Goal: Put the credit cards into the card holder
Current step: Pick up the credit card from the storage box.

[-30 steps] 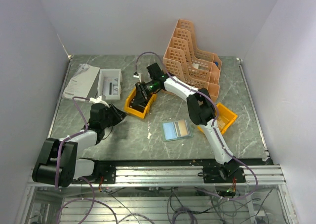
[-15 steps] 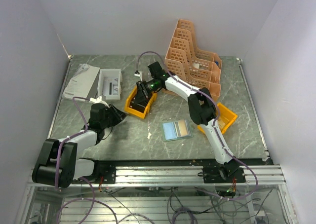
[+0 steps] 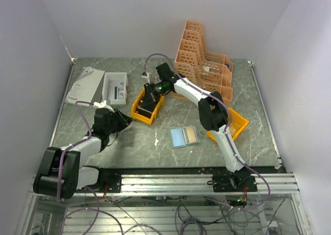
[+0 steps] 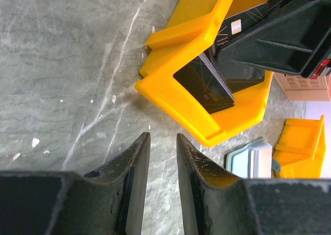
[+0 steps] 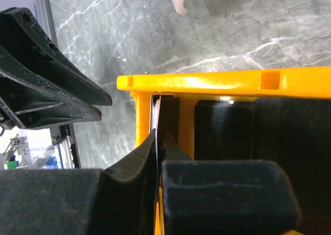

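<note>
Pinching right fingers [image 5: 135, 165]; credit card [image 5: 158, 113] edge-on

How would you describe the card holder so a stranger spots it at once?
Start at the tall peach rack at the far side and come toward the near edge. Between the two yellow bins lies the card holder, flat and open; unlike them it is small, half bluish, half tan.
</note>
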Controlling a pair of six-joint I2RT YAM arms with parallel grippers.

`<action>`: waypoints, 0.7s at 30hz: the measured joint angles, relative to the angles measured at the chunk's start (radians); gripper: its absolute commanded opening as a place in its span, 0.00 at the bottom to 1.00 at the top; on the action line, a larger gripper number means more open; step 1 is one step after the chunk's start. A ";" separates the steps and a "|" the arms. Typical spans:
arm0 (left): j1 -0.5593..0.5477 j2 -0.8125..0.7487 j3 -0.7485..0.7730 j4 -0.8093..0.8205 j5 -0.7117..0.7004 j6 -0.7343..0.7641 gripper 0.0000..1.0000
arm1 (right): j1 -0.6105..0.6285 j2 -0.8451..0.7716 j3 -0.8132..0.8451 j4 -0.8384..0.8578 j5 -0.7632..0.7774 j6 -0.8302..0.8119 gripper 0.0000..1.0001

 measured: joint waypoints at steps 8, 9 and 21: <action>0.000 -0.026 0.000 -0.011 0.000 0.000 0.38 | 0.000 -0.003 0.057 -0.056 0.056 -0.064 0.00; 0.000 -0.033 0.000 -0.015 0.000 0.000 0.38 | 0.000 -0.005 0.068 -0.064 0.064 -0.076 0.00; 0.000 -0.270 0.000 -0.095 -0.018 -0.001 0.40 | -0.001 -0.092 0.103 0.007 0.026 0.017 0.00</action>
